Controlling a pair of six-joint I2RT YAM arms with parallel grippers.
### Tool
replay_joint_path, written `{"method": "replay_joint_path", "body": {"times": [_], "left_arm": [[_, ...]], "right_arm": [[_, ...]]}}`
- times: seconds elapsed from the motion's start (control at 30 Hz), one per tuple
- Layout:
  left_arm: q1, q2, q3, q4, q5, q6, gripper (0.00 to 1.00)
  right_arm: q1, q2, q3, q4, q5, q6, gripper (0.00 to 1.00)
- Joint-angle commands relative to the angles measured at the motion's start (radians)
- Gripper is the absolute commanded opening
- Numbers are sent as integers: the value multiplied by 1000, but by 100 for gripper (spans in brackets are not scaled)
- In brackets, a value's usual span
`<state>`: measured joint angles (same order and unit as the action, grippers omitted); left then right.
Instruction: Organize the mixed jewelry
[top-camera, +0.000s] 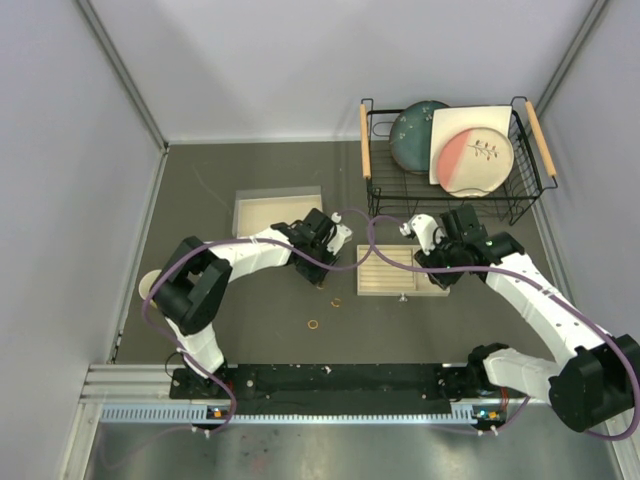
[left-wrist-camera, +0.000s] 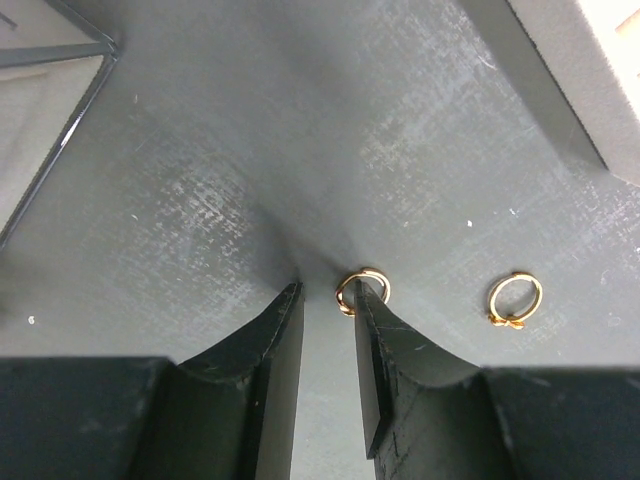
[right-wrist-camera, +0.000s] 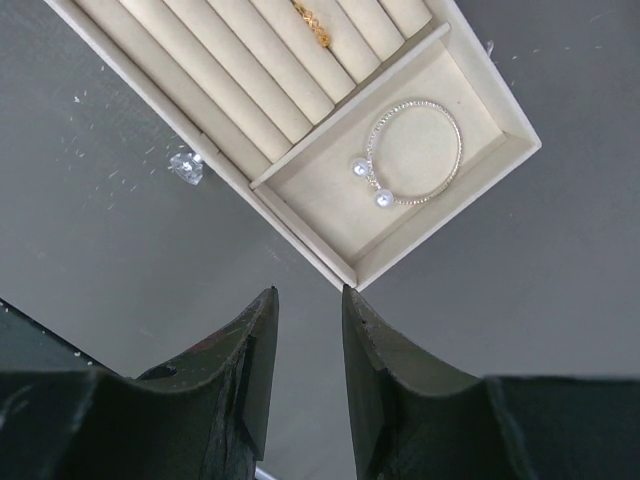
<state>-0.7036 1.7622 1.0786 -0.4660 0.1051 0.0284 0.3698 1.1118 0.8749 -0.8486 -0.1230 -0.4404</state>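
Two small gold rings lie on the dark table in the left wrist view. The tip of my left gripper's (left-wrist-camera: 328, 288) right finger overlaps one ring (left-wrist-camera: 362, 290). Its jaws stand a little apart with bare table between them. The other ring (left-wrist-camera: 515, 298) lies loose to the right. From above, two rings (top-camera: 336, 301) (top-camera: 313, 324) rest to the left of the beige tray (top-camera: 372, 288). In the right wrist view a silver bracelet (right-wrist-camera: 412, 152) with two pearls sits in the tray's end compartment, and a gold ring (right-wrist-camera: 310, 22) sits among the rolls. My right gripper (right-wrist-camera: 310, 292) hangs open and empty off the tray's corner.
A shallow beige lid (top-camera: 277, 210) lies at the back left and a yellow cup (top-camera: 150, 285) stands at the far left. A wire dish rack (top-camera: 455, 160) with plates stands at the back right. A tiny clear stone (right-wrist-camera: 187, 165) lies beside the tray.
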Motion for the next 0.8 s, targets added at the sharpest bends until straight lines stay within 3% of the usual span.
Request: {"method": "replay_joint_path", "body": {"times": [0.0, 0.23, 0.27, 0.33, 0.63, 0.77], "left_arm": [[-5, 40, 29, -34, -10, 5, 31], [-5, 42, 38, -49, -2, 16, 16], [-5, 43, 37, -49, 2, 18, 8], [-7, 43, 38, -49, 14, 18, 0], [-4, -53, 29, -3, 74, 57, 0], [-4, -137, 53, 18, 82, 82, 0]], "right_arm": [[-8, -10, -4, 37, -17, 9, 33], [-6, -10, -14, 43, -17, 6, 33], [-6, -12, -14, 43, -17, 6, 33], [-6, -12, -13, 43, -17, 6, 33], [-11, -13, 59, 45, -62, 58, 31], [-42, -20, 114, 45, -168, 124, 31]]}}
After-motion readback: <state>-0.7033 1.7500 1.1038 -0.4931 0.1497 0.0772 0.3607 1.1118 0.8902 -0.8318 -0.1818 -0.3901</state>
